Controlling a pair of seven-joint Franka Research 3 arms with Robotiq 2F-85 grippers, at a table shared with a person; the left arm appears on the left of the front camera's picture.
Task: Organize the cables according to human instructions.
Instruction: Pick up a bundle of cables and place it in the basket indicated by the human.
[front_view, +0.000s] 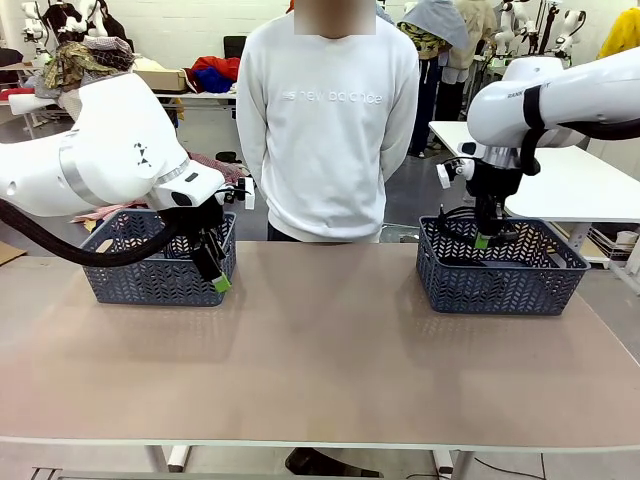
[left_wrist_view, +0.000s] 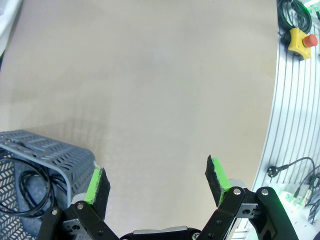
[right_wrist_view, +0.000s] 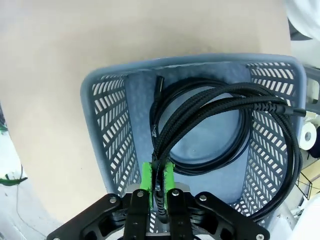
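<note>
A bare tan table (front_view: 320, 350) carries two grey baskets; a cluttered workroom lies beyond the person (front_view: 328, 120). The right gripper (right_wrist_view: 157, 186), over the right basket (front_view: 500, 268), pinches a braided cable (right_wrist_view: 210, 107) above another coil there. The left gripper (left_wrist_view: 157, 179) gapes empty beside the left basket (left_wrist_view: 45, 150), which holds what is probably a further cable (left_wrist_view: 27, 192).

Front view: person's white sweatshirt (front_view: 328, 120) carries pale tone-on-tone lettering across the chest, reading roughly "new balance"; low contrast, reading uncertain. Right arm's white link (front_view: 520, 100) has small dark print near the black band, too small to read. Both wrist views: no legible text, labels or numbers.
</note>
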